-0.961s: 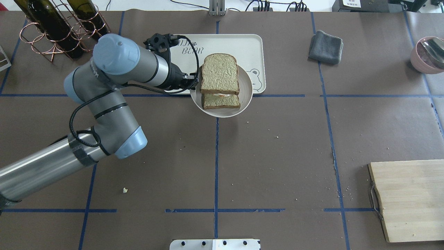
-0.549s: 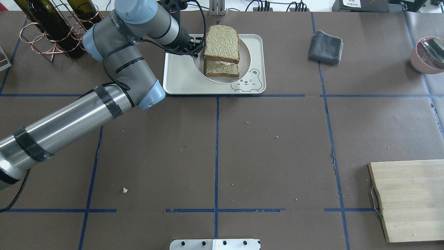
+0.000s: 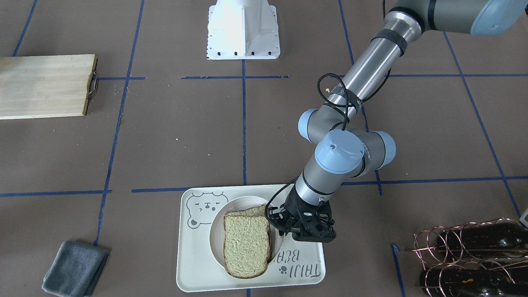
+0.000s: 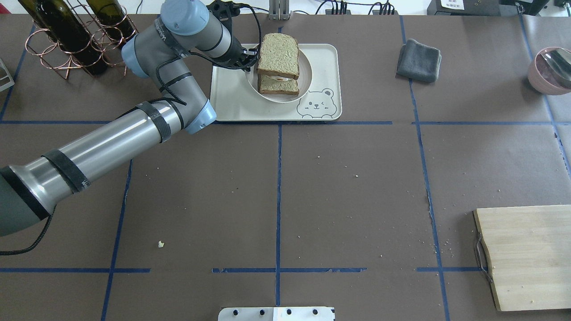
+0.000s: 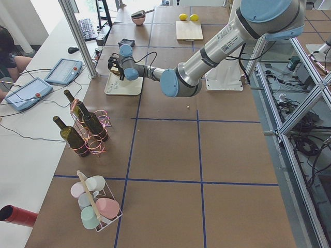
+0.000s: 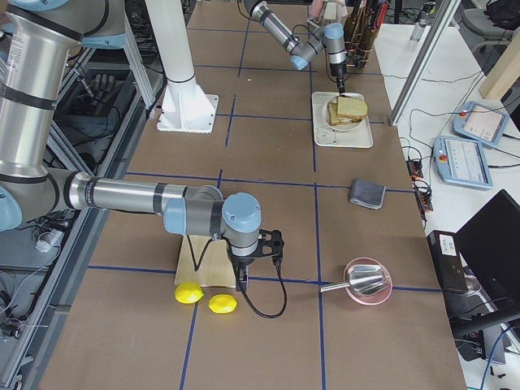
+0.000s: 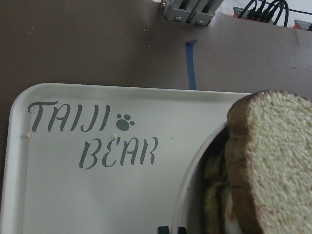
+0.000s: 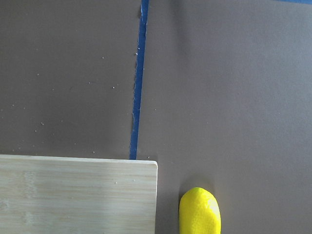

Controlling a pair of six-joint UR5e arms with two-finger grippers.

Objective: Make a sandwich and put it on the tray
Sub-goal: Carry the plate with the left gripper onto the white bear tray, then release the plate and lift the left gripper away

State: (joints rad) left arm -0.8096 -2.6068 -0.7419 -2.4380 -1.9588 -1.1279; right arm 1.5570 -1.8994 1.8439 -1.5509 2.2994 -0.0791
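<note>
The sandwich, two tan bread slices with a fried egg between them, lies on a small round white plate. The plate is inside the cream tray with the bear face and "TAIJI BEAR" lettering. I cannot tell whether the plate rests on the tray or hangs just above it. My left gripper is shut on the plate's left rim. The front-facing view shows the sandwich, plate, tray and left gripper. The right gripper hangs by the cutting board in the exterior right view; I cannot tell its state.
A grey cloth lies right of the tray. A wine-bottle rack stands to its left. A pink bowl with a spoon is at the far right. A wooden cutting board lies front right, with two lemons beside it.
My left arm carried the plate with the sandwich from the tray's front edge to the back, over the tray, then a little left and lower. The grip stayed shut.
</note>
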